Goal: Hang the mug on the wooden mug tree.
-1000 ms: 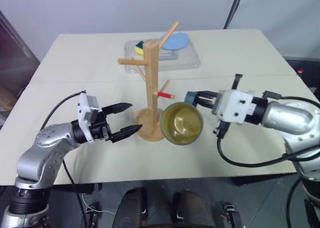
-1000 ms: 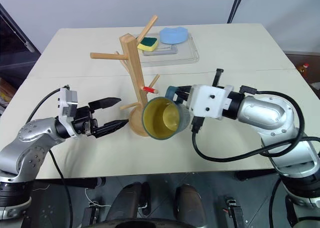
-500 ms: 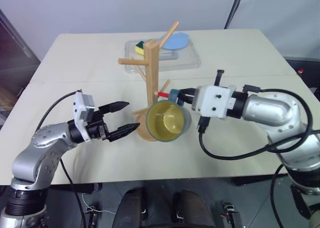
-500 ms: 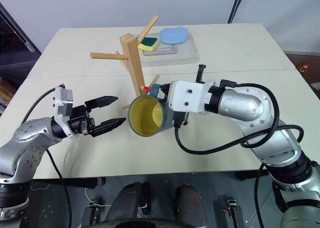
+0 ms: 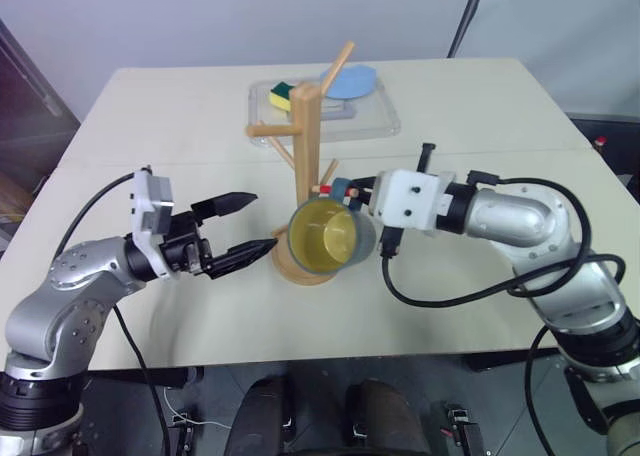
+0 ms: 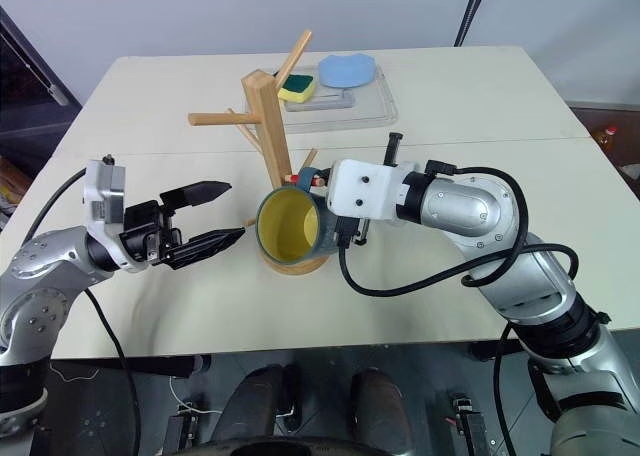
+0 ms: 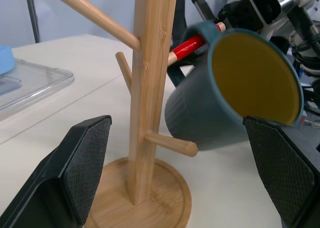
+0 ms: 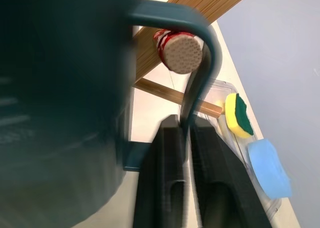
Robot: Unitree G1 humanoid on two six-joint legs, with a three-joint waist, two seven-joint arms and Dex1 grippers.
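We see a clear plastic tray (image 5: 385, 119) at twelve o'clock on the cream table (image 5: 150, 116), holding a yellow-green sponge (image 5: 280, 95) and a blue sponge (image 5: 352, 80). The dark blue, yellow-lined ceramic mug (image 5: 331, 239) hangs tilted, its handle around the red-tipped peg of the light wooden mug tree (image 5: 306, 146). Our right gripper (image 8: 186, 133) pinches that handle; our left gripper (image 5: 246, 225) gapes empty at nine o'clock. Behind is a grey wall (image 5: 200, 16).
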